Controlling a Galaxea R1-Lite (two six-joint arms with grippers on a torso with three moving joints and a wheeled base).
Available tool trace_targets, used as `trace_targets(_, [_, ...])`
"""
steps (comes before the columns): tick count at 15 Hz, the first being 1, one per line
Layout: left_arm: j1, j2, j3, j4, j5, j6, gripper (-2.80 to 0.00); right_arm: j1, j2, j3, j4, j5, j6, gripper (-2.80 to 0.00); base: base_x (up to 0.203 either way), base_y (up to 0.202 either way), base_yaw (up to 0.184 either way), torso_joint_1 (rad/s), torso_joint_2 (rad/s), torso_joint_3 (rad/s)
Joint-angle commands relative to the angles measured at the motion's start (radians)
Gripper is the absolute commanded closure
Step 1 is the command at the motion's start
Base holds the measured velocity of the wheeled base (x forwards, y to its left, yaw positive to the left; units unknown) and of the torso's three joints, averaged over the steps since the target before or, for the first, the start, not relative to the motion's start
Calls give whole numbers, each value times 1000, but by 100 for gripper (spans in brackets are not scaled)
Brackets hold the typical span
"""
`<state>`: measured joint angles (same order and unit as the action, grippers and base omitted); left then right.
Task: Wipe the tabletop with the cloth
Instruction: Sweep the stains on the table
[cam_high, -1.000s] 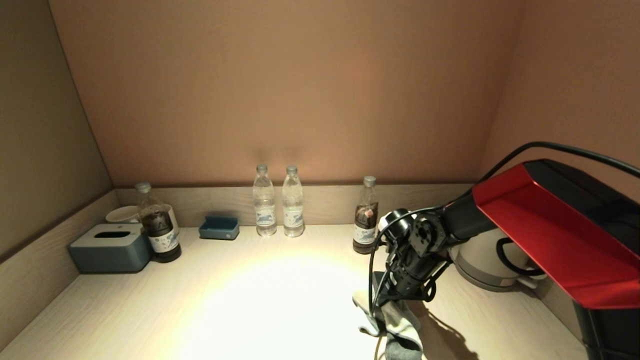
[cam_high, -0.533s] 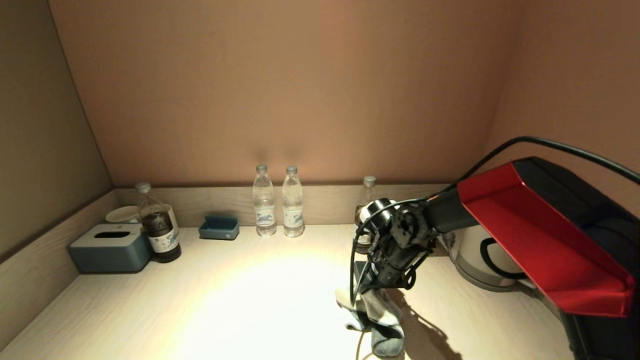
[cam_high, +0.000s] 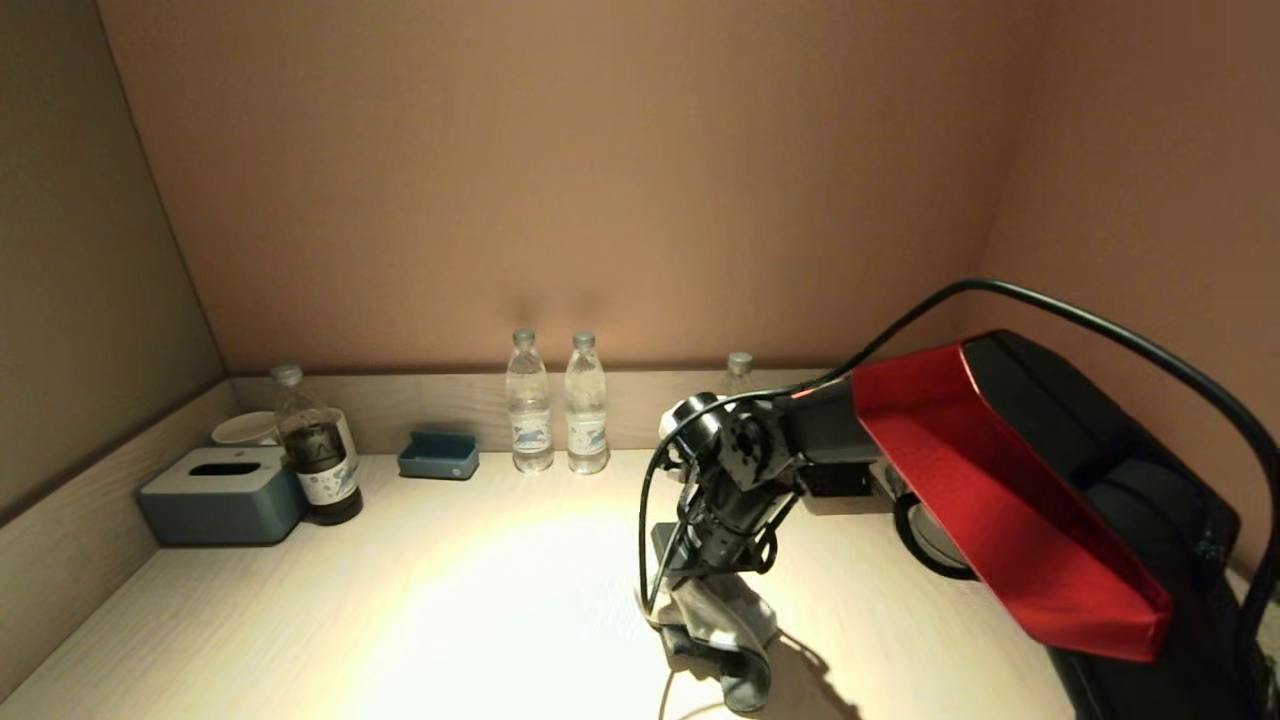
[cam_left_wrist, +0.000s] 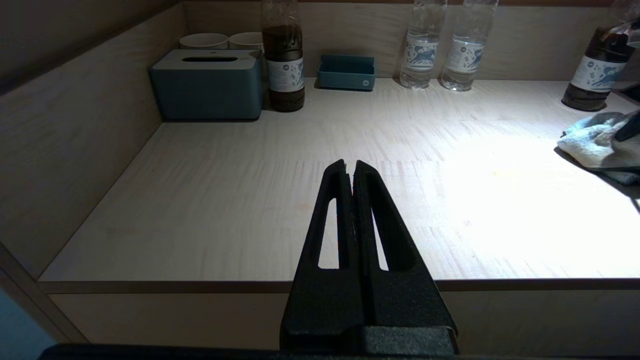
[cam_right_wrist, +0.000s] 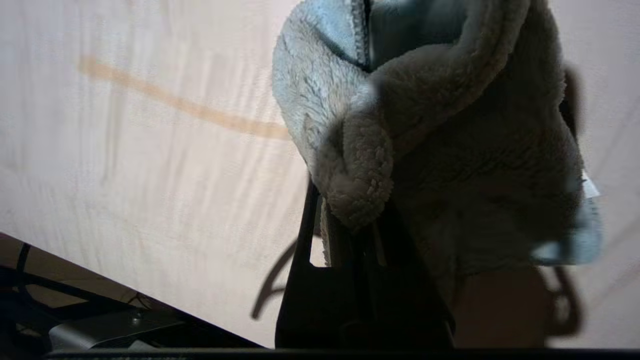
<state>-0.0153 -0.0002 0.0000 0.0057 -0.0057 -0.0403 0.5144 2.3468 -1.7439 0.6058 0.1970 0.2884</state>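
Two grippers: my right gripper (cam_high: 690, 590) pinches the cloth (cam_high: 722, 635), carrying its bunched folds just over the counter (cam_high: 450, 610) right of centre, before the brown bottle (cam_left_wrist: 595, 75). A cable's orange shadow (cam_right_wrist: 180, 105) marks the counter just beside the cloth. My left gripper (cam_left_wrist: 350, 167), fingers pressed together, hovers near the counter's front edge.

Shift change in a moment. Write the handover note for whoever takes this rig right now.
Right gripper: shut on the cloth, carrying it low over the tabletop right of centre.
Left gripper: shut, holding nothing, parked at the table's front edge.
Done: cloth grasped; the brownish streak beside the cloth is only a cable's shadow.
Left: wipe the top, clear of the bottles at the back.
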Motion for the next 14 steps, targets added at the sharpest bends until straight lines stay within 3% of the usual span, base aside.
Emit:
trace_targets(1, [0, 0, 0, 0, 0, -1, 0, 51, 23, -45, 60, 2, 16, 0, 0, 0, 0, 0, 0, 0])
trace_targets(7, [1, 0, 0, 0, 0, -1, 0, 140, 37, -84, 67, 0, 36, 0, 0, 0, 0, 0, 0, 0])
trace_targets(10, [0, 0, 0, 0, 0, -1, 0, 207, 91, -187, 110, -5, 41, 0, 0, 0, 0, 0, 0, 0])
trace_targets(14, [0, 0, 0, 0, 0, -1, 0, 245, 94, -187, 98, -7, -5, 0, 0, 0, 0, 0, 0, 0])
